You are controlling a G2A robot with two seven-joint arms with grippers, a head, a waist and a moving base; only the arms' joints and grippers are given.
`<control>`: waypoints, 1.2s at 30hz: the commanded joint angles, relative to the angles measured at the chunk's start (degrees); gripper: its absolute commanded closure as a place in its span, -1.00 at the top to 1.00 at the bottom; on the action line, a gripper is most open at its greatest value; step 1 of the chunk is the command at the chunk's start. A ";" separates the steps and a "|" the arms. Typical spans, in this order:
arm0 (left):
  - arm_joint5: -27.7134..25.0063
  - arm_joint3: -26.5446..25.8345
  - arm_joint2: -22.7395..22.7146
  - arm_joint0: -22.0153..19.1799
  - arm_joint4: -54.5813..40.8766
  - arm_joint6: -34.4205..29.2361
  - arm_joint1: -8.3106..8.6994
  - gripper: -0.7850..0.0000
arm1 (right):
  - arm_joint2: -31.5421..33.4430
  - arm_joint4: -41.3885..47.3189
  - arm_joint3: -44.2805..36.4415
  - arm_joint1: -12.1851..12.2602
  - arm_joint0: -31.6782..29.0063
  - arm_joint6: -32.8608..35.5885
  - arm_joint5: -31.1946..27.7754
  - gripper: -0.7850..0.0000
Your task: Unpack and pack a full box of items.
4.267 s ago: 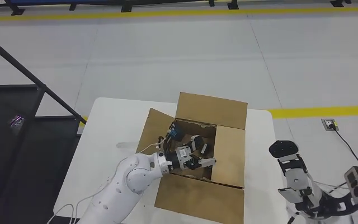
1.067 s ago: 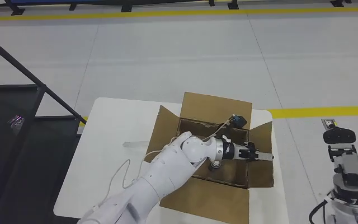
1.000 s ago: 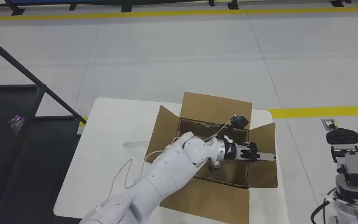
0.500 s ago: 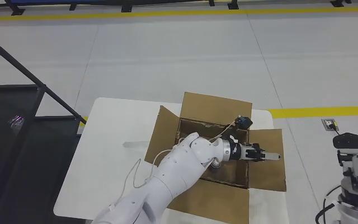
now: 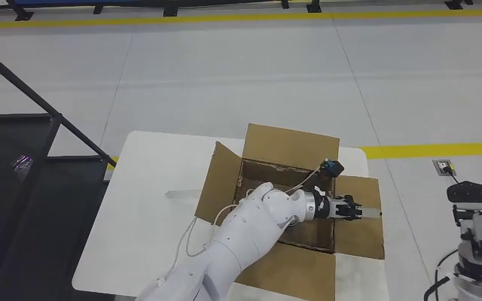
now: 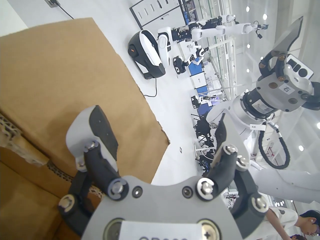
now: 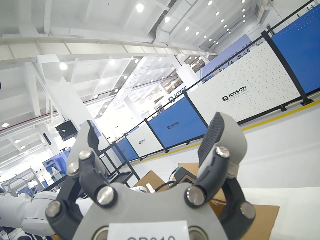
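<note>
Under left end effector [image 5: 367,213], box flap [image 5: 360,238]

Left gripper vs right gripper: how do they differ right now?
Place: left gripper is over the flap; right gripper is off beside the table.
Pose: left gripper lies about level, along the flap; right gripper points up toward the ceiling.
Shared: both open, both empty.
</note>
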 commanded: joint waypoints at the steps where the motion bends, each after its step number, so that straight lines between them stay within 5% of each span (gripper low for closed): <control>1: -1.28 0.68 -0.46 -0.10 -0.16 0.18 -0.26 1.00 | -0.14 -0.26 -0.20 -0.03 -0.13 0.69 0.02 1.00; 14: -12.05 2.46 -5.43 -3.70 -1.85 -0.09 2.38 1.00 | -0.38 -0.11 -1.46 0.19 3.37 5.28 3.05 1.00; 21: -17.26 1.15 -9.43 -5.52 -1.59 3.00 6.41 1.00 | -2.48 -6.31 -4.50 0.86 8.05 13.13 5.91 1.00; 25: -17.26 -3.10 -12.32 -4.51 2.43 7.80 10.44 1.00 | -5.56 -13.78 -6.81 1.22 10.84 17.84 7.46 1.00; 32: -15.67 -20.05 -21.53 4.01 16.16 15.31 20.10 1.00 | -10.78 -19.50 -6.46 1.49 15.73 20.96 10.30 1.00; 34: -10.81 -33.49 -27.09 11.39 20.98 15.75 23.66 1.00 | -12.07 -20.08 -6.02 1.51 16.99 21.01 10.89 1.00; 36: -2.94 -52.72 -34.74 22.62 24.74 13.01 27.20 1.00 | -13.20 -20.54 -5.63 1.54 18.15 21.05 11.28 1.00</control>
